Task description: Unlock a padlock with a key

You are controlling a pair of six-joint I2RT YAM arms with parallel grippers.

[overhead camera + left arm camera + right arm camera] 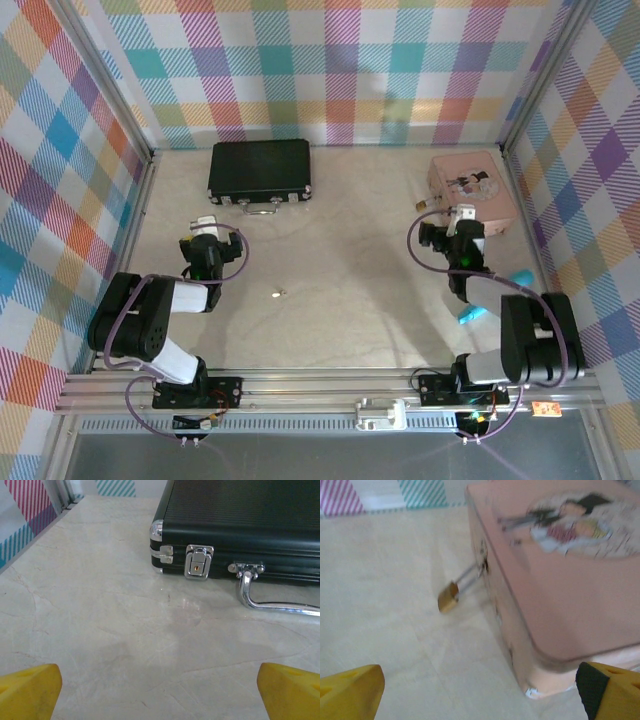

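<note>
– Padlock (425, 204) placement from above: where is it found?

– It is seen in the upper right of the frame, against the left side of the pink tin (478, 180) and just up-left of the right gripper (462, 214). The key (278, 294) is made out as a pale speck on the table (350, 250), left of centre and lower down. Its long axis cannot be told at that size. It is judged to lie nearer the left gripper (205, 220), which is pointed up-frame at the black case (260, 170).

– What is shown at the left wrist?

– Yellow fingertips (30, 690) are set in the two lower corners, so the jaws are spread wide and nothing is held. The case's latch (198, 562) and handle are faced in the upper right. The key is therefore judged to lie behind these jaws, and a turn away from the case would be called for.

– And at the right wrist?

– The jaws are likewise parted wide and empty. The picture is blurred. The padlock is placed up-left of centre, ahead of the jaws and left of their midline. Its long axis is slanted, with the brass body at lower left and the shackle run up-right to the tin's side, where it appears to be hooked.

– So what is the next move turned on?

– The key is not yet picked up. It is best reached by the left arm, and the padlock by the right.
</note>
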